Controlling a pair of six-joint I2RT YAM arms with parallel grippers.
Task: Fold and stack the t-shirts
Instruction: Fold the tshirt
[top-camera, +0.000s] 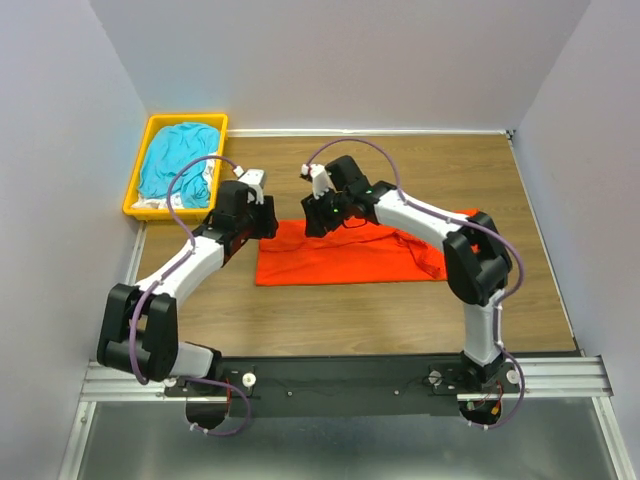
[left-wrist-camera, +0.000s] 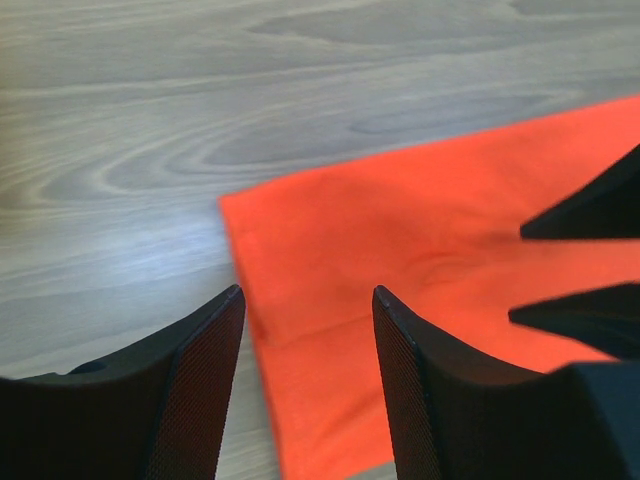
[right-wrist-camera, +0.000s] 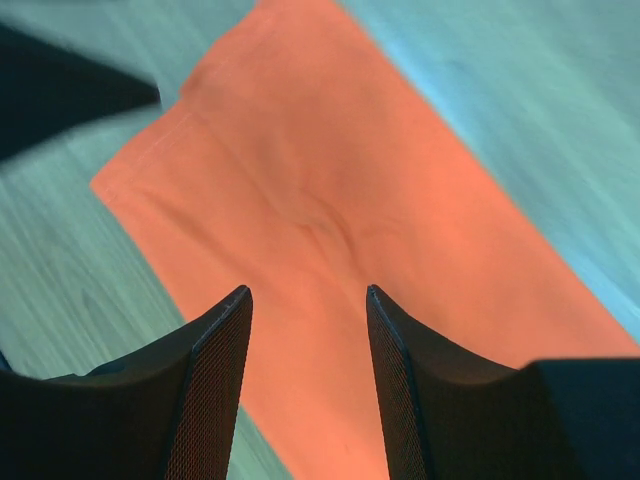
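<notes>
- Wood-grain surface (top-camera: 400, 310), pale walls on three sides.
- Task item: orange shirt (top-camera: 340, 255) lies flat as a long band directly below both claws; its end on the right claw's side looks rucked.
- State, left claw (left-wrist-camera: 305, 300): fingers apart, nothing between them; the shirt's corner sits just ahead of and below the tips.
- State, right claw (right-wrist-camera: 308, 295): fingers apart, empty, poised over the cloth near its left end, close beside the left claw.
- Beyond the left claw, well apart on its outer side, a yellow bin (top-camera: 135, 195) holds a teal shirt (top-camera: 180, 160) and white cloth (top-camera: 155, 203), both bunched.
- Judgement: early. Orange shirt seems part-folded; no stack visible; bin contents not yet folded.
</notes>
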